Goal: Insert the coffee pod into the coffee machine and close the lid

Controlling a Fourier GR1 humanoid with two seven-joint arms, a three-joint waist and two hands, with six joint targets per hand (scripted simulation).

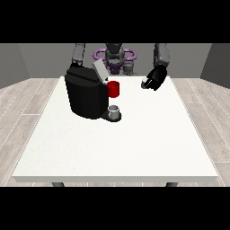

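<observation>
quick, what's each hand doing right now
Hand at the view's right: fingers curled around a small white thing, likely the coffee pod.
Hand at the view's left: hidden behind the coffee machine.

The hand at the view's left is hidden behind the coffee machine [86,95]; only its arm [78,54] shows above it. The hand at the view's right [155,77] holds something small and pale, too small to name. The desk [121,152] hides most of its own legs.
</observation>
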